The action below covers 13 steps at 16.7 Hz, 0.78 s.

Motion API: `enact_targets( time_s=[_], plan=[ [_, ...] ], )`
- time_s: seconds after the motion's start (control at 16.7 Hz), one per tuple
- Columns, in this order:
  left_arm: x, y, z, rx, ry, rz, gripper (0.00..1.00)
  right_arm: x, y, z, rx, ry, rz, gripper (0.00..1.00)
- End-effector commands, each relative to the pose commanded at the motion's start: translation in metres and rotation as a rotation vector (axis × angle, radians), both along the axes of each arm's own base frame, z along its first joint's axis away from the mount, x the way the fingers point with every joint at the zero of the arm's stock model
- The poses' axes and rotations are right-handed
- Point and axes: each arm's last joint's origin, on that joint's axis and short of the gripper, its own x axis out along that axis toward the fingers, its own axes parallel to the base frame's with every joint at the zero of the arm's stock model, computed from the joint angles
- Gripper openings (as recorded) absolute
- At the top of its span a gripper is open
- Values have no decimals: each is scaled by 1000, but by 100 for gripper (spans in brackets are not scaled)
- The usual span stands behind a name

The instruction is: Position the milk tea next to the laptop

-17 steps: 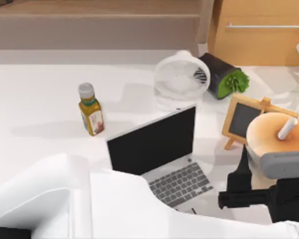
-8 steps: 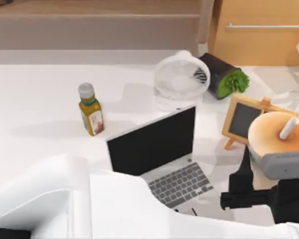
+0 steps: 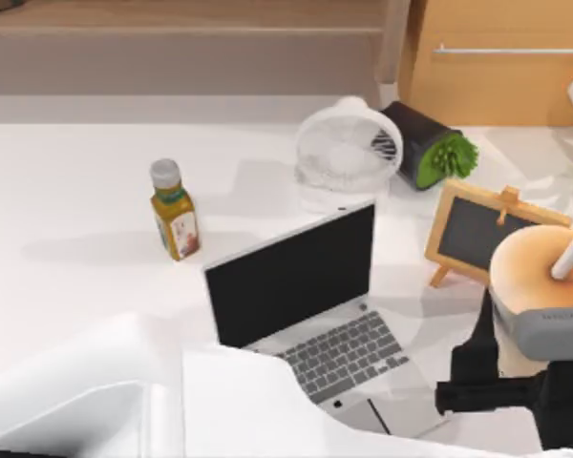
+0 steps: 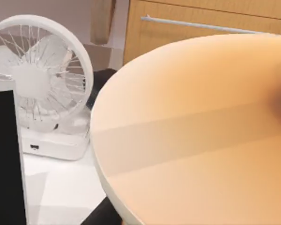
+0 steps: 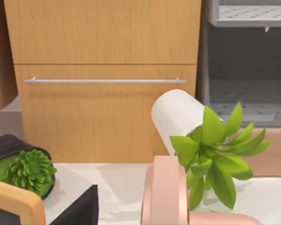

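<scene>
Left tool (image 3: 527,329): closed on the milk tea. I could see one black finger running up the cup's side towards the laptop, and a grey part of the tool crossing the cup just under the lid.
Left arm: its white body reached across the near edge of the bench (image 3: 76,210) to the top view's right side.
Milk tea (image 3: 535,277): upright in the tool, with its orange domed lid facing up and the white straw (image 3: 570,256) leaning out of the lid. I could not tell whether its base touched the bench.
Laptop (image 3: 306,296): near the tool on its left, open, black screen upright, keys facing the arm. There was a gap of bare bench between it and the cup.
Chalkboard (image 3: 477,229): just beyond the tool, standing on its wooden easel, close behind the cup.
Fan (image 3: 349,148): white, farther back, behind the laptop screen.
Plant pot (image 3: 430,143): dark, lying on its side beside the fan, its greenery pointing towards the chalkboard.
Bottle (image 3: 174,212): small, yellow-green with a grey cap, upright, well away from the tool, past the laptop.
Right arm: its wrist camera faced a wooden cabinet (image 5: 103,93) and a leafy plant (image 5: 220,154) in a white pot lying on its side.
</scene>
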Motion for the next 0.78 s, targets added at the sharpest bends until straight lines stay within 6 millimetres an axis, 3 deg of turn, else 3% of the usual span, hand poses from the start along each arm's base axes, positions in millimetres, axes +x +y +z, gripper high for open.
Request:
enact_targets(
  time_s=[0.3, 0.6, 0.78],
  plan=[
    [1, 2, -10, 17, 10, -3, 0, 0, 0, 0, 0, 0, 0, 100],
    [7, 8, -39, 94, 25, 10, 0, 0, 0, 0, 0, 0, 0, 100],
    [8, 9, -42, 101, 27, 10, 0, 0, 0, 0, 0, 0, 0, 100]
  ],
)
